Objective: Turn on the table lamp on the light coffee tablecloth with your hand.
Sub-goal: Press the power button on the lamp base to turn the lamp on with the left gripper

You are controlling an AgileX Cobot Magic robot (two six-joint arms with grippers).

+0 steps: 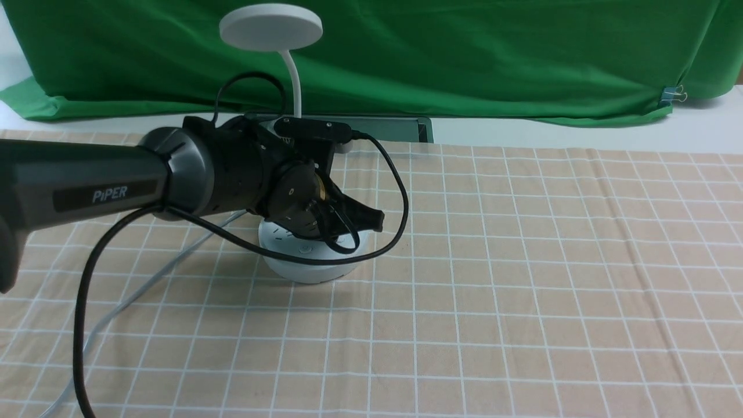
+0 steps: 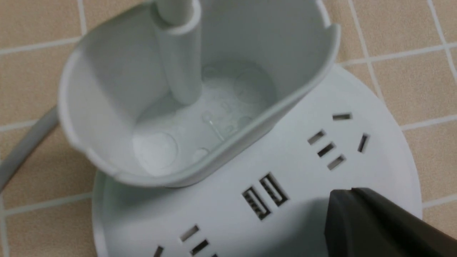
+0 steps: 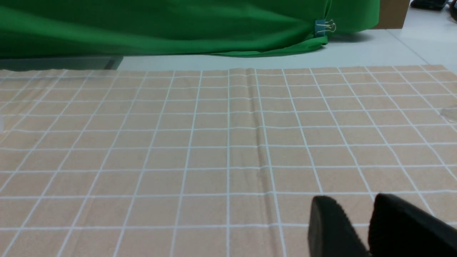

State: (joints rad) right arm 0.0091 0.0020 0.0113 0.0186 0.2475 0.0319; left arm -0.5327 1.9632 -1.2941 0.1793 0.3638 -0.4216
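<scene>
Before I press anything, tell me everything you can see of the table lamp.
The table lamp is white and looks plastic: a flat round disc head on a thin curved gooseneck, a cup holder around the neck's foot, and a round base with socket slots and two USB-type ports. It stands upright on the light coffee tablecloth, a grey cord trailing away. The left gripper is over the base, hiding part of it; I can't tell whether it touches. No glow shows on the head.
</scene>
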